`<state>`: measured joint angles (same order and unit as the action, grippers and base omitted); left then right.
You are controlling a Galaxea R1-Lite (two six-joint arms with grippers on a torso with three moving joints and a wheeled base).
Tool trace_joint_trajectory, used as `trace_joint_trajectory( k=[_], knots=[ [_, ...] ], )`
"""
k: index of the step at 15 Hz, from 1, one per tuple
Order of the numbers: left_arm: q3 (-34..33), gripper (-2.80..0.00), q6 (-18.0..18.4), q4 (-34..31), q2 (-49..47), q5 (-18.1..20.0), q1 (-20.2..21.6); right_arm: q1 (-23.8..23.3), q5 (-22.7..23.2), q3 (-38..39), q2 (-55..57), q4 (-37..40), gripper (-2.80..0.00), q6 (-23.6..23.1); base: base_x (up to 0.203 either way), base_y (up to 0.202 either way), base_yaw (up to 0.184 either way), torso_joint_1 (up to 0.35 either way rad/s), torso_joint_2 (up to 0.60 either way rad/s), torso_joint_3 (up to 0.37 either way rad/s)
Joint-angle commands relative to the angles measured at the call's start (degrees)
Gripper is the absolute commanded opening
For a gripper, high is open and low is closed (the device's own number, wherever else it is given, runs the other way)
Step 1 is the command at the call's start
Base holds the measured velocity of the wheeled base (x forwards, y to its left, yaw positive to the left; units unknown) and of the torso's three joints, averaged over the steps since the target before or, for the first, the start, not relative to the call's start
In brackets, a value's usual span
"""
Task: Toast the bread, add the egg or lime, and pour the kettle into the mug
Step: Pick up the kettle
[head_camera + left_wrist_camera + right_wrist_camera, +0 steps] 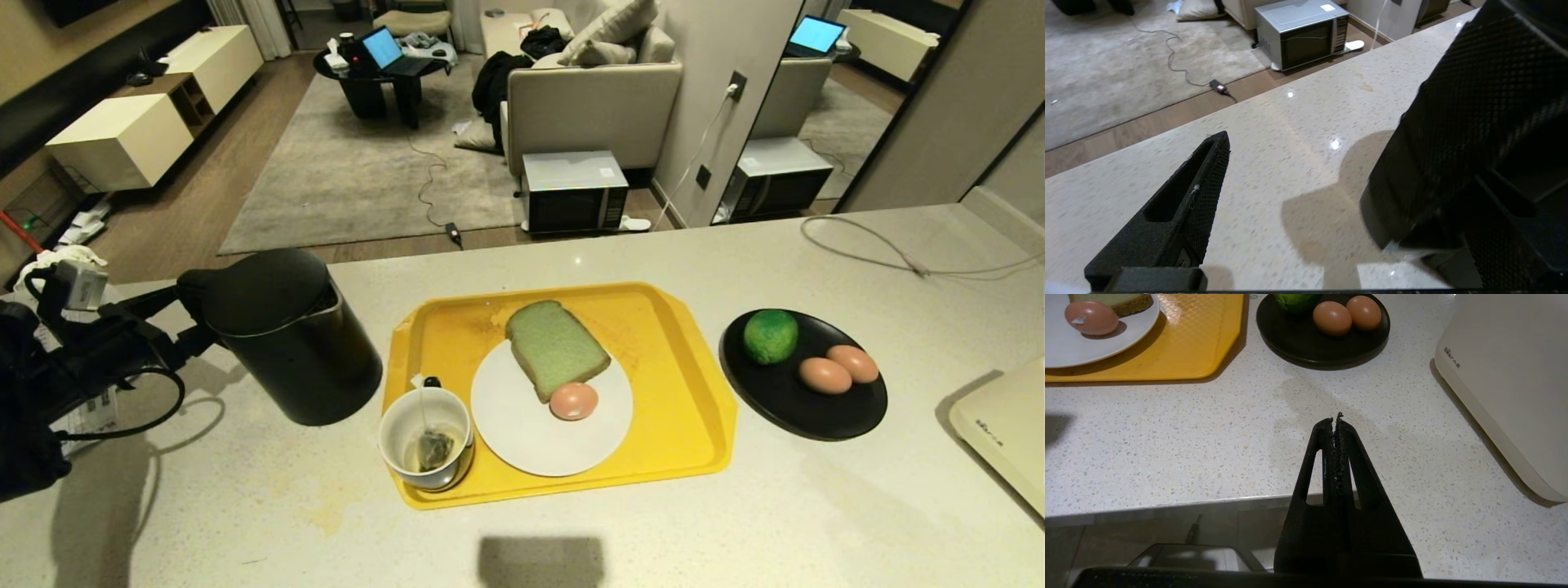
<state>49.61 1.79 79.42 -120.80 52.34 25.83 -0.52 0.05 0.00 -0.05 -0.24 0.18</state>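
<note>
Black kettle (286,335) far left, your left gripper (175,343) spread wide at its handle, lined up to grab; mug (426,437) on yellow tray (694,392) awaits pour; right gripper (1336,420) pressed together, parked right

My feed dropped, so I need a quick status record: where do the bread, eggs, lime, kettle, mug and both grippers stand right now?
bread: on white plate, on yellow tray
egg: on the same plate, against the bread
lime: on black plate with two eggs
kettle: upright on counter, left of tray, lid shut
mug: on tray, teabag inside
left gripper: open, at kettle handle
right gripper: shut, empty, over counter edge
</note>
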Motion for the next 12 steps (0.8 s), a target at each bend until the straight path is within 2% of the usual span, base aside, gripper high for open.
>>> trace_joint_trajectory(
  k=[1,5,8,12],
  knots=[
    [1.32,0.00,0.19,0.47,-0.89,0.30,-0.96,0.00,0.04,0.09,0.05,-0.02,-2.80,-0.01,0.000,0.000,0.000,0.000,0.00,0.000],
    [3.70,0.00,0.01,0.39,-1.43,-3.13,-2.27,0.00,0.04,0.09,0.05,-0.02,-2.80,-0.01,0.000,0.000,0.000,0.000,0.00,0.000],
    [4.91,0.00,0.05,0.27,-1.98,-3.57,-3.45,0.00,0.04,0.09,0.05,-0.02,-2.80,-0.01,0.000,0.000,0.000,0.000,0.00,0.000],
    [6.92,0.00,0.05,-1.73,-2.16,-6.02,-5.26,0.00,0.04,0.09,0.05,-0.02,-2.80,-0.01,0.000,0.000,0.000,0.000,0.00,0.000]
  ],
)
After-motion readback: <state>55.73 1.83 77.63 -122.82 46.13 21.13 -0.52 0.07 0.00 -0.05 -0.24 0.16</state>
